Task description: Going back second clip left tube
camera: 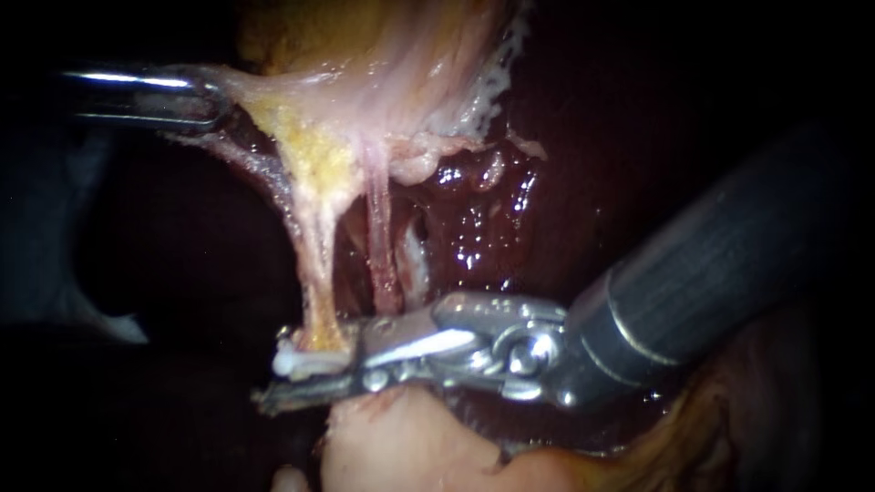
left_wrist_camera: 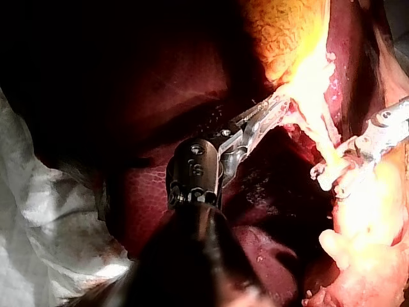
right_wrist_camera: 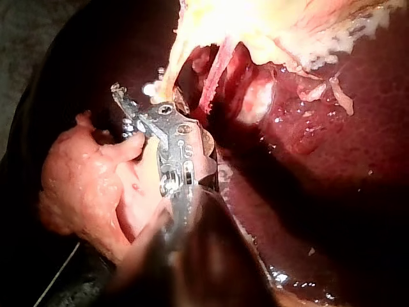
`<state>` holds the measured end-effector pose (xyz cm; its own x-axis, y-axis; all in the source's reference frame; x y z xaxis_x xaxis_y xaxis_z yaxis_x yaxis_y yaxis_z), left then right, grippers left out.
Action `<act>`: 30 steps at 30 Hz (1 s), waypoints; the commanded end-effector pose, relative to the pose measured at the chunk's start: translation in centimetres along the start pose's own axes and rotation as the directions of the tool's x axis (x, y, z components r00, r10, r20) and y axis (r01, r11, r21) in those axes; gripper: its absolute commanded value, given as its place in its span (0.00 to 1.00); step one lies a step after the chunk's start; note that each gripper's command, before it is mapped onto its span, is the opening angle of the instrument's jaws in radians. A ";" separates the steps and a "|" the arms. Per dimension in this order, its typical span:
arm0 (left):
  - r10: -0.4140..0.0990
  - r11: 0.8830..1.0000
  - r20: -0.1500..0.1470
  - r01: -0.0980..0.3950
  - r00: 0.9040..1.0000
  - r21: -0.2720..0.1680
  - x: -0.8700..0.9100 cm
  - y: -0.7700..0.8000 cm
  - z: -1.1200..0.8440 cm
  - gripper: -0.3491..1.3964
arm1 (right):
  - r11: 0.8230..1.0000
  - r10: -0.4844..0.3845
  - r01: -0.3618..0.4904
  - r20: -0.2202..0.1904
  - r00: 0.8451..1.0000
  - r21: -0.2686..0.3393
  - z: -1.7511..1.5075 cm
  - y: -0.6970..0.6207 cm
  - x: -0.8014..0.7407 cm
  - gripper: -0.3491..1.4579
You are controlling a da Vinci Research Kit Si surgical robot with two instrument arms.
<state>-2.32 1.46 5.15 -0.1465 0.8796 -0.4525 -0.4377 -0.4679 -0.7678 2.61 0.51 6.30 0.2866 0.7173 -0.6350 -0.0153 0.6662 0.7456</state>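
White clip (camera: 305,363) lies within the parted right claw (camera: 321,375) — left claw (camera: 215,98), tips buried, grips tissue (camera: 273,91).

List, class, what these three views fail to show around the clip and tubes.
Endoscope view: the lower end of the right tube, behind the right instrument.
Endoscope view: any further clip beside the white clip on the left tube, covered by that instrument.
Left wrist view: the left tube's surface, washed out by glare.

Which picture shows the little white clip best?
The endoscope view: the white clip shows close and clear on the left tube, by the right instrument. Left wrist view: small and far off. Right wrist view: lost in glare.
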 end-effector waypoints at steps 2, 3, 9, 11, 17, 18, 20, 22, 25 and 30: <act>0.001 1.000 0.000 -0.001 1.000 0.000 0.00 0.00 0.00 0.00 | 1.000 -0.017 0.017 -0.004 1.000 -0.023 -0.01 0.07 -0.01 0.47; 0.001 1.000 0.000 -0.001 1.000 0.000 0.00 0.00 0.01 0.00 | 0.999 -0.027 0.027 -0.004 1.000 -0.031 -0.02 0.10 -0.02 0.47; 0.001 1.000 0.000 -0.001 1.000 0.001 -0.01 0.00 0.02 0.00 | 0.996 -0.069 0.068 -0.005 0.998 -0.059 -0.07 0.20 -0.07 0.47; 0.001 1.000 0.000 -0.001 1.000 0.001 -0.01 0.00 0.01 0.00 | 0.995 -0.080 0.080 -0.004 0.997 -0.057 -0.11 0.20 -0.08 0.47; 0.001 1.000 0.000 -0.001 1.000 0.000 -0.02 0.00 0.00 0.00 | 0.961 -0.268 0.268 0.015 0.963 -0.066 -0.38 0.16 -0.15 0.47; 0.001 1.000 0.000 -0.001 1.000 0.000 -0.02 0.00 0.00 0.00 | 0.954 -0.290 0.290 0.017 0.957 -0.069 -0.44 0.16 -0.16 0.47; 0.001 1.000 0.000 -0.001 1.000 0.000 -0.02 0.00 0.00 0.00 | 0.939 -0.335 0.336 0.024 0.942 -0.077 -0.59 0.16 -0.19 0.47; 0.001 1.000 0.000 -0.001 1.000 0.000 -0.02 0.00 0.00 0.00 | 0.925 -0.368 0.369 0.031 0.929 -0.089 -0.77 0.16 -0.21 0.47; 0.001 1.000 0.000 -0.001 1.000 0.000 -0.02 0.00 0.00 0.00 | 0.912 -0.398 0.399 0.038 0.917 -0.090 -1.04 0.16 -0.22 0.47; 0.002 1.000 0.000 -0.002 1.000 0.000 -0.02 0.00 0.00 0.00 | 0.898 -0.430 0.432 0.041 0.902 -0.086 -1.53 0.15 -0.19 0.47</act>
<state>-2.31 1.44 5.16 -0.1472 0.8789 -0.4537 -0.4375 -0.4692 -0.7671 0.97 0.80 6.20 0.3061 0.3478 -0.8862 0.0326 0.9265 0.3749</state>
